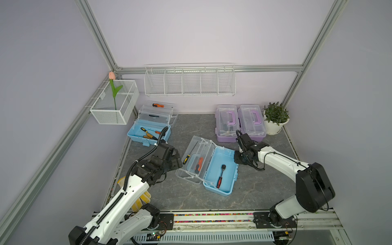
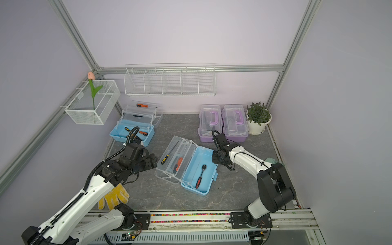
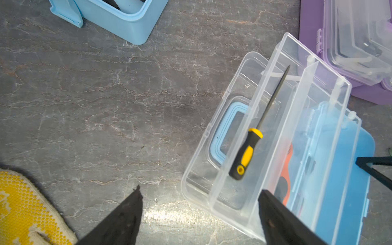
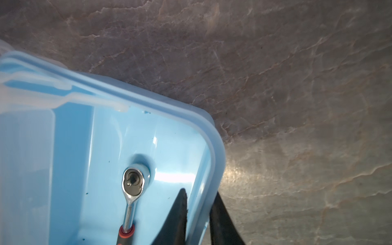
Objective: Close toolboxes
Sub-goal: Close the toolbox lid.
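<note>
A light blue toolbox [image 1: 228, 161] [image 2: 204, 158] lies open mid-table, its clear lid and tray [image 1: 196, 157] folded out to the left. My right gripper [image 1: 236, 158] [image 4: 199, 192] is shut on its right wall [image 4: 212, 148], one finger inside and one outside. A ratchet [image 4: 133, 182] lies inside. My left gripper [image 1: 178, 161] [image 3: 200, 188] stands open at the clear lid's [image 3: 197, 174] left edge. A second light blue toolbox [image 1: 148, 135] stands open at the back left. Two purple toolboxes [image 1: 227, 123] [image 1: 252, 121] sit closed at the back right.
A yellow-handled screwdriver [image 3: 246, 154] and an orange tool [image 1: 199, 163] lie in the clear tray. A yellow glove [image 2: 114, 198] lies under my left arm. A potted plant [image 1: 275, 118] stands at the back right. White wire baskets [image 1: 188, 82] [image 1: 114, 104] hang on the walls.
</note>
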`<state>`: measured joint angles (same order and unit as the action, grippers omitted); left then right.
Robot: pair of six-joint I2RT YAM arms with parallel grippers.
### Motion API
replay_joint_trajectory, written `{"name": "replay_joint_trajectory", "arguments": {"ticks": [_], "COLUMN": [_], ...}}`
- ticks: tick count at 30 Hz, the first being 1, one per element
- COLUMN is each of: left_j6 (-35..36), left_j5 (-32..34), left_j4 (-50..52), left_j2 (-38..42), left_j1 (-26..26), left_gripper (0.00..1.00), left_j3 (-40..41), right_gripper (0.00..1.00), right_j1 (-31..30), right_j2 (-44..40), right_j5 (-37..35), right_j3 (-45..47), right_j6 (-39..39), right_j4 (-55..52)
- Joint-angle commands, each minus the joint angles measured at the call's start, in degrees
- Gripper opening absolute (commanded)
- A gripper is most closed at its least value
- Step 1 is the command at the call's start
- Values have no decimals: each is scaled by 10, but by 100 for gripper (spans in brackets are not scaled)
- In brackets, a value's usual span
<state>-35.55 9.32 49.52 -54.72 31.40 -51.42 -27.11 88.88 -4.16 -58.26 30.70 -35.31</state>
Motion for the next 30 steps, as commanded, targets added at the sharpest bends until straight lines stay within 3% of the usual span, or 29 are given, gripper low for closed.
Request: {"name": "replay_joint_trajectory", "arguments": {"ticks": [1,11,18,24,30], "left_j6": [-9,-46,-81,-97,-119], "left_j5": [-8,-70,-195,-213,-244], "left_j4": [-10,-94,-200,-231,-305], "left_j2": [-9,-48,-90,-70,-109], "left_j1": [-4,-4,6,33,40], "left_gripper": [86,80,69,68,58], "left_j3": [16,91,156,174,211], "right_gripper": [21,12,12,12,12], "right_j1": [21,74,75,74,74], "right_j2": [18,47,49,49,46], "right_j5": [9,28,52,56,62], "right_j3": [-27,-70,-70,-61,-53], "right_j6": [-87,-174,-158,-141,-121], "right_j4": [-23,-17,-15,-9,1]}}
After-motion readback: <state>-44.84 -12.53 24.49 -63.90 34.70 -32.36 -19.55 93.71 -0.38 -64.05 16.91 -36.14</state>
